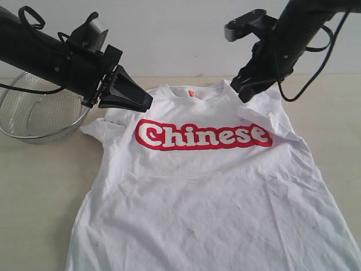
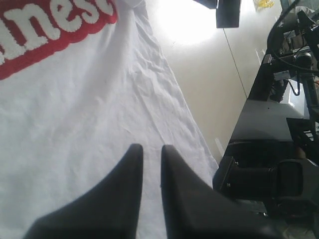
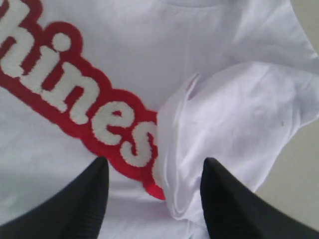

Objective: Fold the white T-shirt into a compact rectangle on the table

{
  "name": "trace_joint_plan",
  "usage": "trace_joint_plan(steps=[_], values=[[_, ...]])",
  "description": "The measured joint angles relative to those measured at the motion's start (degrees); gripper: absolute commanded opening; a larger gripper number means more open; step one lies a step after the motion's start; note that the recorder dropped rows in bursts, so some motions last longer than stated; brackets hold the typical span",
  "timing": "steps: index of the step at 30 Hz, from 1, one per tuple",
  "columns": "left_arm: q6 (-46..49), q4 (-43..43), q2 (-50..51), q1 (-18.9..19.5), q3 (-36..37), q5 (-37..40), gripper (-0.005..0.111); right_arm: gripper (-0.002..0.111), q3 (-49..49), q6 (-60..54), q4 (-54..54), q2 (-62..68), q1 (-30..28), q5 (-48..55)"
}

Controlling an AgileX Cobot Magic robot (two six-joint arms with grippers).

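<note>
Table [image 1: 39,186] holds T-shirt [image 1: 208,192], collar [image 1: 189,89] pointing away

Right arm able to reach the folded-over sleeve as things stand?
Probably yes: the right gripper hangs open just over the folded sleeve of the white T-shirt, nothing between them, and the left gripper sits clear at the other shoulder.
</note>
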Motion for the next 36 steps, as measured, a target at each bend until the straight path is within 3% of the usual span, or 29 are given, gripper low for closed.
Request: trace_joint_plan(steps=[14, 36], values=[[0.0, 0.0, 0.0, 0.0, 0.0, 0.6, 0.013, 0.049, -21.7, 8.0, -6.9, 13.7, 2.6, 17.6], [0.4, 0.0, 0.0, 0.0, 0.0, 0.6, 0.013, 0.049, -23.5, 8.6, -12.7, 20.4, 2.8, 17.5]])
